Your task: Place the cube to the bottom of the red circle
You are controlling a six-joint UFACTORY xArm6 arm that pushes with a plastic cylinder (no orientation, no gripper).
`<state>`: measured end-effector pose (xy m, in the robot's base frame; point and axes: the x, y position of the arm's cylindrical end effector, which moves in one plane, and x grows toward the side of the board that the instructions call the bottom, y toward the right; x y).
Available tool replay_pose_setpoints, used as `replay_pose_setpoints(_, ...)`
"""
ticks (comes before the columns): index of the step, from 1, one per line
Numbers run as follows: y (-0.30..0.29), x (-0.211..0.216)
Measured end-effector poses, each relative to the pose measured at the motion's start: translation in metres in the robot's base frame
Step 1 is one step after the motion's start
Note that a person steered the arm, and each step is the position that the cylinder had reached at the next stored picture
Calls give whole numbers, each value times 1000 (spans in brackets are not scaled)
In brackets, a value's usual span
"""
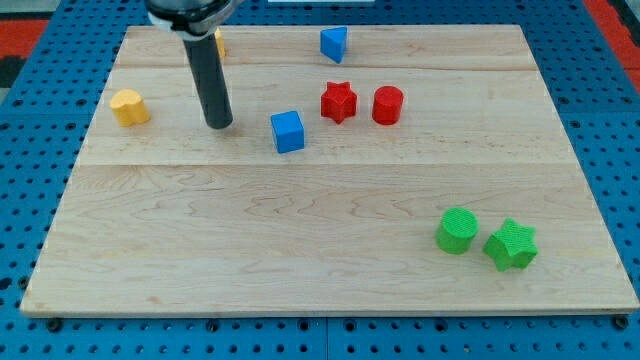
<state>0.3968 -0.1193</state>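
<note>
My tip (219,124) rests on the counter (300,250) in the upper left of the frame. The tool is a bare rod with nothing to clench or release; it grasps nothing and touches no block. The blue cube (287,131) sits just to the right of my tip, with a small gap between them. Further right along the same row stand the red star (338,101) and then the red circle (387,104), close together. To the left of my tip is a yellow block (129,106), and another yellow piece (218,42) peeks out behind the rod near the top edge. A blue wedge-like block (334,43) lies at top centre.

The cube must end up below the red circle. The risk, as I judge it, is a push straight right: the cube could run into the star and shove it against the circle, moving the landmark itself. An off-centre push could also spin the cube and let it slip off the rod.

The counter is pale wooden planks on a blue pegboard (40,40). A green circle (457,230) and green star (511,245) sit at lower right, well apart from the rest.
</note>
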Motion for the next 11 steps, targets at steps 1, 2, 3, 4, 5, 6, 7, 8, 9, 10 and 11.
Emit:
replay_pose_setpoints(1,102,11)
replay_pose_setpoints(2,156,11)
replay_pose_setpoints(3,165,11)
replay_pose_setpoints(4,171,11)
replay_pose_setpoints(5,138,14)
replay_pose_setpoints(6,113,3)
replay_pose_setpoints(7,120,-3)
replay_pose_setpoints(8,181,-27)
replay_pose_setpoints(9,208,-28)
replay_pose_setpoints(10,213,-20)
replay_pose_setpoints(11,221,-13)
